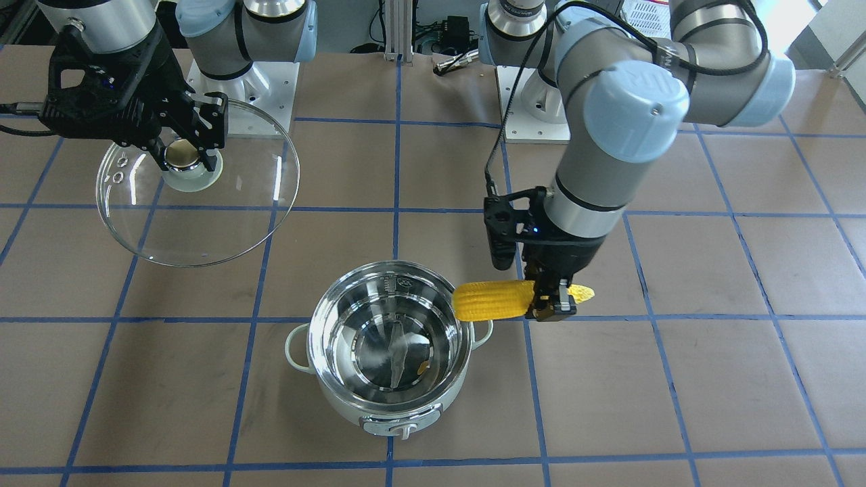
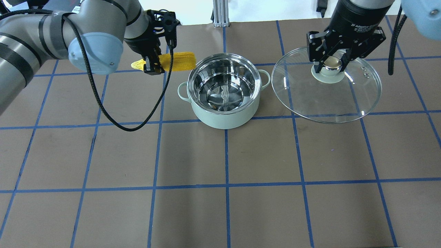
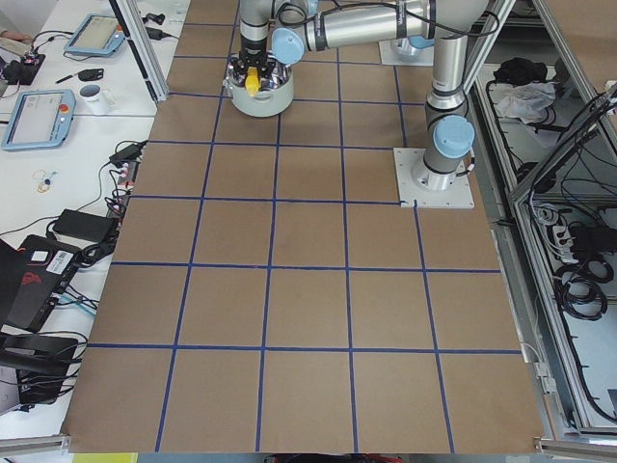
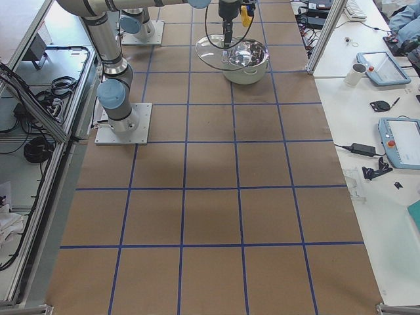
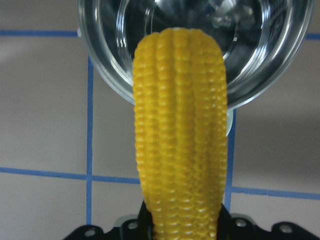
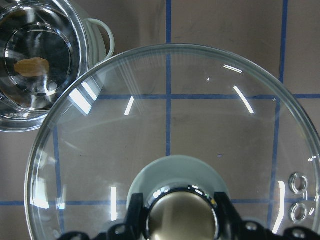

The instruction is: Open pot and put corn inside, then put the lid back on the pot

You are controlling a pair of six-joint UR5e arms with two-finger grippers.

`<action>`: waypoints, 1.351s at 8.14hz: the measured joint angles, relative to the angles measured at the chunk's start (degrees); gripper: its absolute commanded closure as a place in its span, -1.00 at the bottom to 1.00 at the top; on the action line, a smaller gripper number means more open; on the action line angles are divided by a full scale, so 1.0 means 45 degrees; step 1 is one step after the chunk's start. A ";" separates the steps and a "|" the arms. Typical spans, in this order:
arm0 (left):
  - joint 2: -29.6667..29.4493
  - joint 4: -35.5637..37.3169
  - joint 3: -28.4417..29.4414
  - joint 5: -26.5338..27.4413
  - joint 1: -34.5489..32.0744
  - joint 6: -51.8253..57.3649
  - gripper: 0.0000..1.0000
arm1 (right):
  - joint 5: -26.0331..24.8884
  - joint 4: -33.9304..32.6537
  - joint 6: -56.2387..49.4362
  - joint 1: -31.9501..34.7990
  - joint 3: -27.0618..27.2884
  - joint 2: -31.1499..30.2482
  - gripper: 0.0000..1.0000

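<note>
The mint-green pot (image 2: 224,113) stands open on the table, its steel interior empty; it also shows in the front view (image 1: 399,399). My left gripper (image 2: 153,67) is shut on the yellow corn (image 2: 179,62) near its pointed end and holds it level, its blunt end at the pot's rim. In the left wrist view the corn (image 5: 180,140) points over the pot's rim (image 5: 100,65). My right gripper (image 2: 331,65) is shut on the knob of the glass lid (image 2: 324,100), held in the air beside the pot. The lid fills the right wrist view (image 6: 170,135).
The brown table (image 2: 224,193) carries a grid of blue tape lines. The arms' base plates (image 1: 534,108) sit at the robot's side. Benches with tablets and cables (image 3: 39,116) flank the table's far side.
</note>
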 measured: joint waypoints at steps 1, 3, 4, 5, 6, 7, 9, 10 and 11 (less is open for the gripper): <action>0.0018 0.0057 -0.0002 -0.0063 -0.0672 -0.0735 1.00 | 0.0012 -0.0002 -0.0014 0.0001 0.0000 0.0001 0.50; -0.0238 0.0395 -0.0005 -0.0506 -0.1392 -0.2063 1.00 | 0.0017 -0.0004 -0.0032 0.0001 -0.0001 0.0001 0.50; -0.0490 0.0741 -0.0005 -0.0655 -0.1551 -0.2395 1.00 | 0.0020 -0.0004 -0.0038 0.0001 -0.0007 0.0001 0.50; -0.0835 0.1378 -0.0005 -0.0911 -0.1690 -0.2773 1.00 | 0.0029 -0.0004 -0.0043 -0.0005 -0.0006 -0.0003 0.50; -0.1295 0.2151 -0.0005 -0.1073 -0.1879 -0.3230 1.00 | 0.0022 -0.0004 -0.0052 -0.0012 -0.0004 -0.0004 0.50; -0.1753 0.2930 -0.0005 -0.1148 -0.2117 -0.3654 1.00 | 0.0010 -0.0004 -0.0061 -0.0016 -0.0004 -0.0009 0.50; -0.2378 0.3845 -0.0005 -0.1178 -0.2421 -0.4119 0.57 | -0.0036 -0.0004 -0.0093 -0.0018 -0.0013 -0.0003 0.48; -0.2492 0.3983 -0.0005 -0.1149 -0.2469 -0.4304 -0.90 | -0.0037 -0.0005 -0.0098 -0.0018 -0.0017 0.0002 0.48; -0.2538 0.4052 -0.0016 -0.1090 -0.2488 -0.4590 -1.00 | -0.0030 -0.0012 -0.0102 -0.0019 -0.0019 0.0013 0.48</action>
